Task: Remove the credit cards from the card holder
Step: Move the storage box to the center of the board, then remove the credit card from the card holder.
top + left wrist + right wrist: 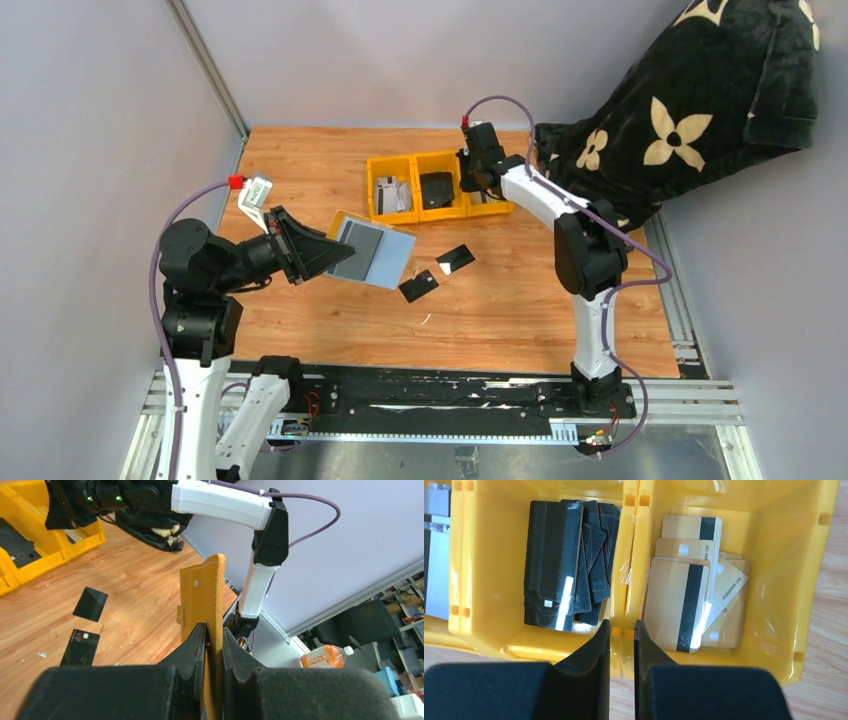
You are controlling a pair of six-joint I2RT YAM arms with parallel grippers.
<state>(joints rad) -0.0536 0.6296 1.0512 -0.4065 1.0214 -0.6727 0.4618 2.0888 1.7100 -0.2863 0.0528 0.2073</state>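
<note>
On the tabletop point(520, 330), three yellow bins point(440, 214) are set at the far edge. The right gripper point(620, 626) is positioned above them, jaws closed on the wall between two of them. The card holder point(375, 250) is clamped open in the left gripper point(214, 636) near the left edge (the nearer arm). Both credit cards point(455, 259) are found just right of it, already out, long axes slanted toward the far right corner. No obstruction is seen.
</note>
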